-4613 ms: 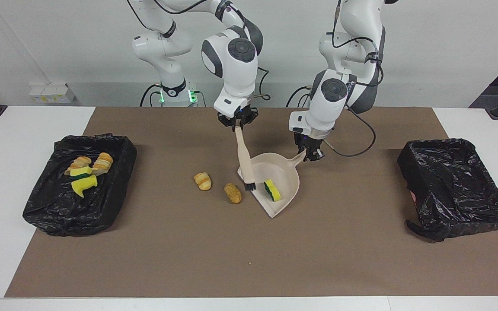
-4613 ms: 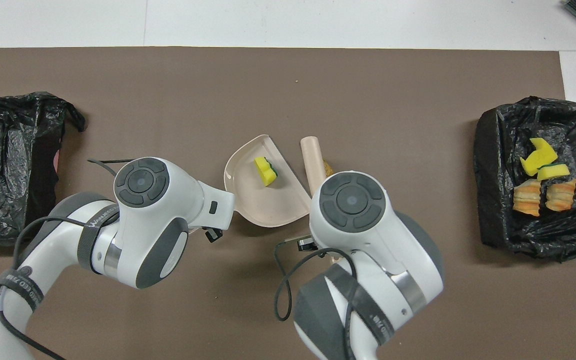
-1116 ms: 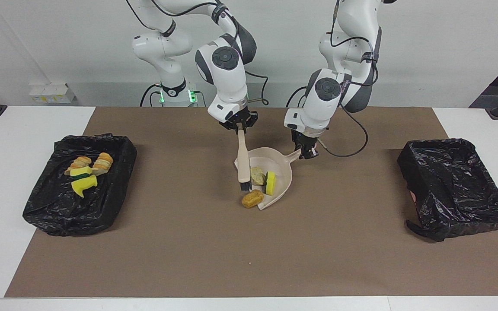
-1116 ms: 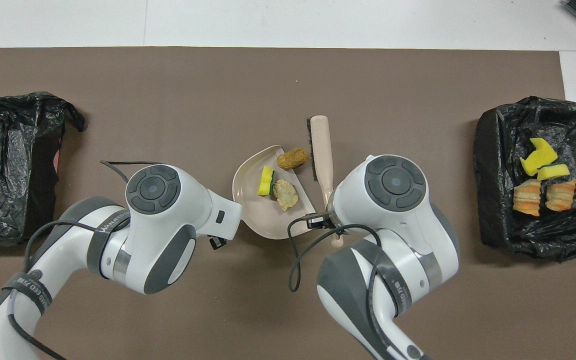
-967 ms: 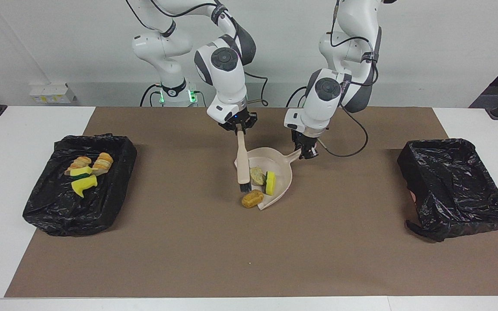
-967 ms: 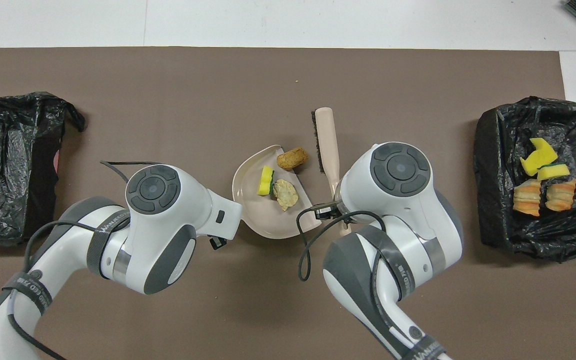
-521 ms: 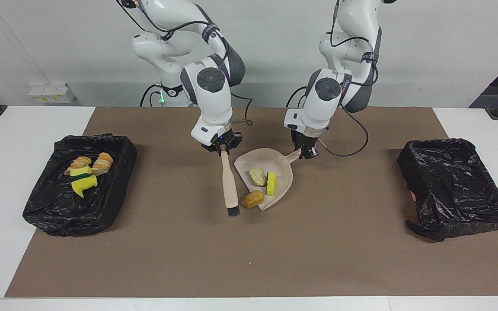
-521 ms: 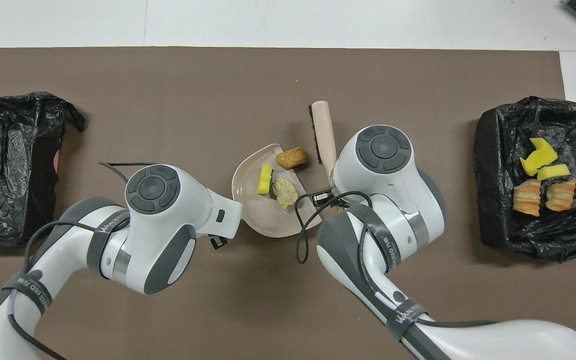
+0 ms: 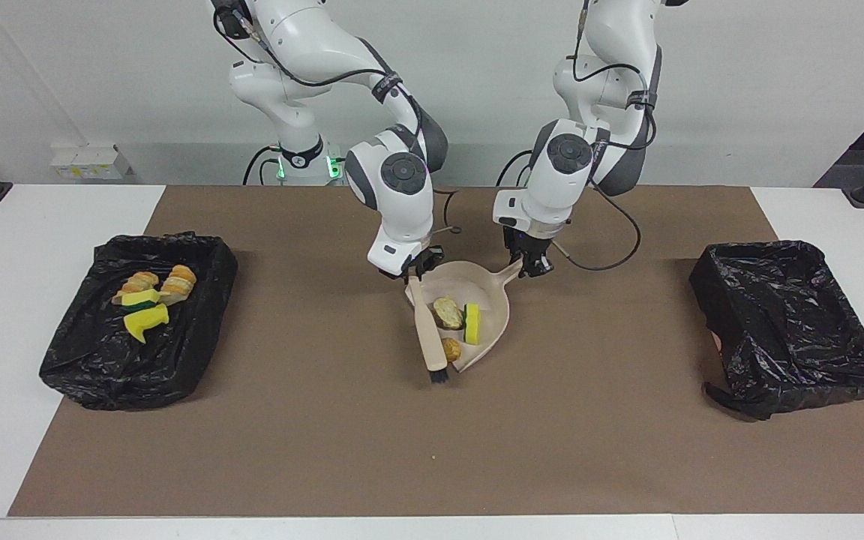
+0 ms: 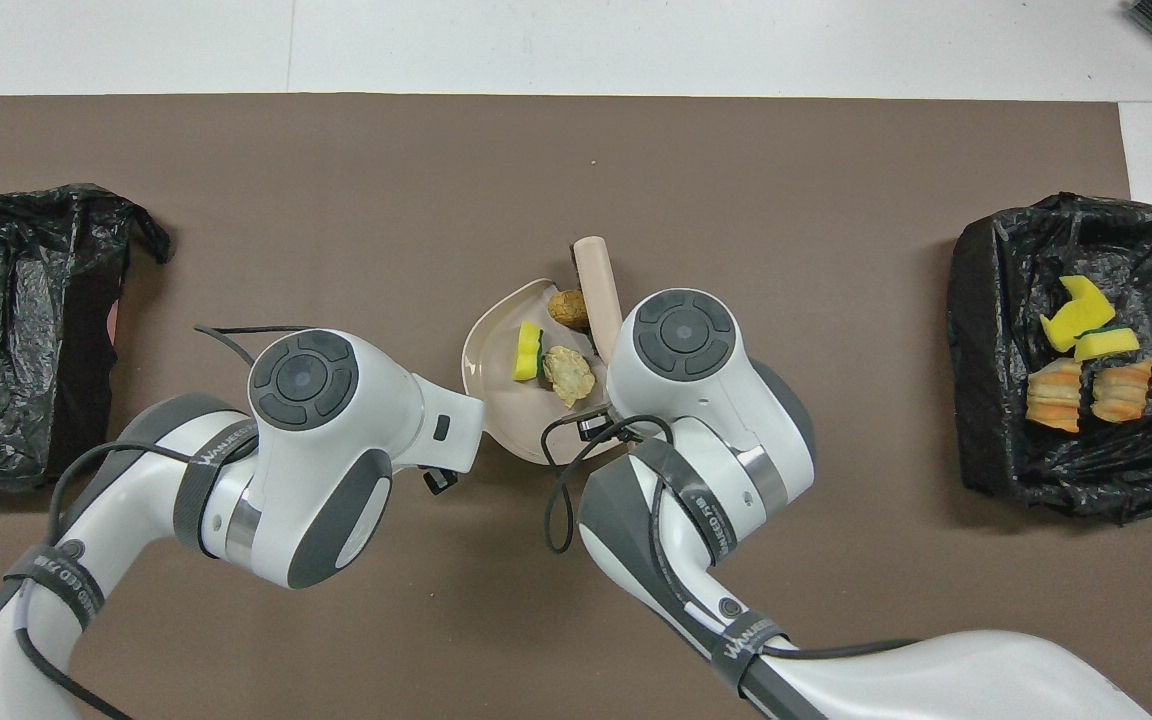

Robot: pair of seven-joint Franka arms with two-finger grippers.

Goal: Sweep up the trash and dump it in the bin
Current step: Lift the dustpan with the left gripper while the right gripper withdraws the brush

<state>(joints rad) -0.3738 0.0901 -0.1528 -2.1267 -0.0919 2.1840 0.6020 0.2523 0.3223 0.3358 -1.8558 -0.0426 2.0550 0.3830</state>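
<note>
A beige dustpan [image 9: 493, 300] lies mid-table, and my left gripper [image 9: 529, 266] is shut on its handle. In the pan are trash pieces: a tan lump [image 9: 447, 311] and a yellow sponge with green backing [image 9: 471, 324]. An orange-brown lump [image 9: 451, 349] rests on the pan's lip. My right gripper [image 9: 413, 271] is shut on a beige brush [image 9: 429, 334], whose bristles [image 9: 438, 376] touch the mat at the pan's mouth, against that lump. In the overhead view the arms hide both grippers; the dustpan [image 10: 496, 400], sponge [image 10: 528, 352], both lumps [image 10: 568, 372] and brush [image 10: 598, 280] show.
A black-lined bin [image 9: 102, 375] at the right arm's end of the table holds several sponge and bread-like scraps [image 9: 148, 300]. A second black-lined bin [image 9: 777, 315] sits at the left arm's end. A brown mat [image 9: 432, 450] covers the table.
My right gripper swung the brush out toward the right arm's end, then back against the pan's mouth. The orange-brown lump slid from the mat onto the pan's lip. The left gripper stayed put.
</note>
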